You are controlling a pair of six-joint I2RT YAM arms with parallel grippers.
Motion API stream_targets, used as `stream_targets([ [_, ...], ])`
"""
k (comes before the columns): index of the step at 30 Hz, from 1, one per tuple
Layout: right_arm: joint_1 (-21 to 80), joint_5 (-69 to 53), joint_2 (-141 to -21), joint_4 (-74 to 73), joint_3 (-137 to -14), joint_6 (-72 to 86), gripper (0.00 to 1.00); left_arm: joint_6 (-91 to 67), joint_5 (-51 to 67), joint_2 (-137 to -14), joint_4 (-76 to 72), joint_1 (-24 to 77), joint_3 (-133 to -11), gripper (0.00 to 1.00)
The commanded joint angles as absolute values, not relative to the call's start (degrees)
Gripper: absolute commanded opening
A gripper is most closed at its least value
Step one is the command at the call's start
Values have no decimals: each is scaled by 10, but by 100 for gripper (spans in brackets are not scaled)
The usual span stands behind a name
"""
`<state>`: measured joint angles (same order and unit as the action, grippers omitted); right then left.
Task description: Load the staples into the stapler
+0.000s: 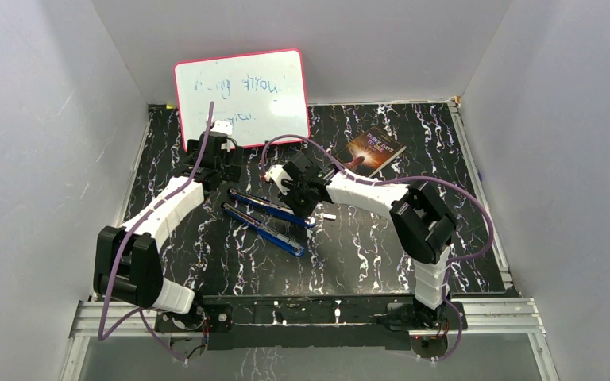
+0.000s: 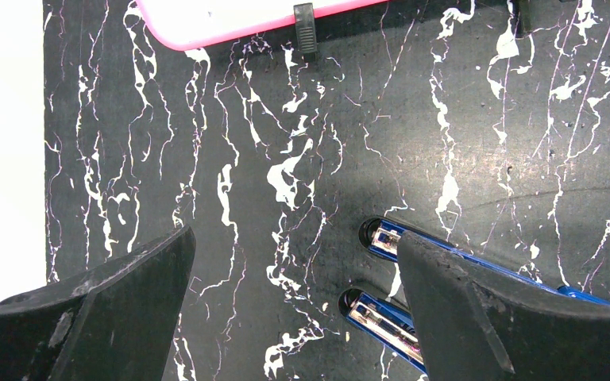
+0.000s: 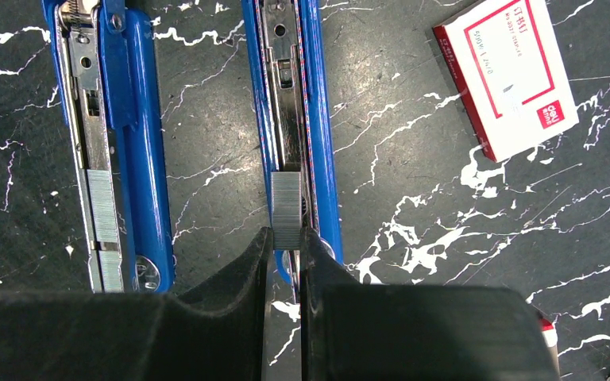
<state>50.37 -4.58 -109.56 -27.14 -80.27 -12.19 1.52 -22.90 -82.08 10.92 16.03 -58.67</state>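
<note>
On the black, white-veined bench lie two long blue metal staplers, side by side. The left gripper hangs wide open and empty above their ends. The right gripper pinches the short silvery strip of staples over one stapler's channel.

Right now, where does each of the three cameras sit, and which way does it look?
Top: fixed high behind the robot, looking down at the black table; left arm and right arm show whole.
Left wrist: on the left arm, looking down near the whiteboard; its open left gripper frames the view.
Right wrist: on the right arm, looking down; the right gripper pinches staples above one of the blue stapler bars.
Shared: all three show the blue stapler bars.
</note>
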Motion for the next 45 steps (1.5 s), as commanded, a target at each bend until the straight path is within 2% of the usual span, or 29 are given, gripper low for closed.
stream_targets([
  [1, 504, -42, -1097, -281, -832, -117, 0, 20, -233, -807, 112, 163, -600, 98],
  [21, 504, -39, -1056, -248, -825, -119, 0, 19, -232, -809, 112, 164, -600, 98],
  [45, 504, -28, -1083, -255, -830, -120, 0, 22, -235, -807, 112, 164, -599, 98],
])
